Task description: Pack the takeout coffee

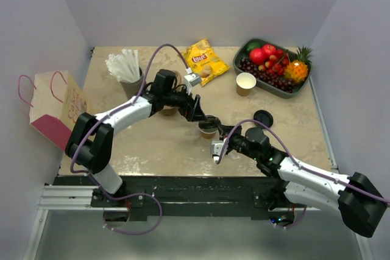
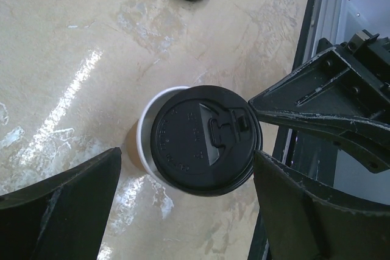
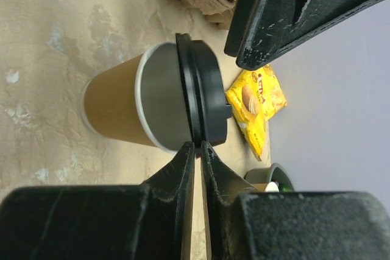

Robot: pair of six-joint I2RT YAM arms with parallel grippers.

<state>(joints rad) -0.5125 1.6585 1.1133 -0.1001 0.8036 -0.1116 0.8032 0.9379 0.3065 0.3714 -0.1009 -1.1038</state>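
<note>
The takeout coffee (image 1: pixel 208 128) stands mid-table, a tan paper cup (image 3: pixel 116 105) with a white inside. Its black lid (image 2: pixel 204 138) rests askew on it, so the white rim (image 2: pixel 143 141) shows on one side. My left gripper (image 1: pixel 203 116) hovers over the cup, open, with a finger on each side of the lid and touching nothing (image 2: pixel 186 159). My right gripper (image 1: pixel 214 144) comes in from the near side. Its tips (image 3: pixel 198 145) stand only a slit apart, right at the lid's rim (image 3: pixel 204 98). I cannot tell if they pinch it.
A loose black lid (image 1: pixel 262 117) lies right of the cup. A lidless tan cup (image 1: pixel 245 83), a yellow chip bag (image 1: pixel 205 60) and a fruit tray (image 1: pixel 244 50) stand at the back. A holder of white sticks (image 1: pixel 125 68) is back left. A paper bag (image 1: pixel 58 108) sits at the left edge.
</note>
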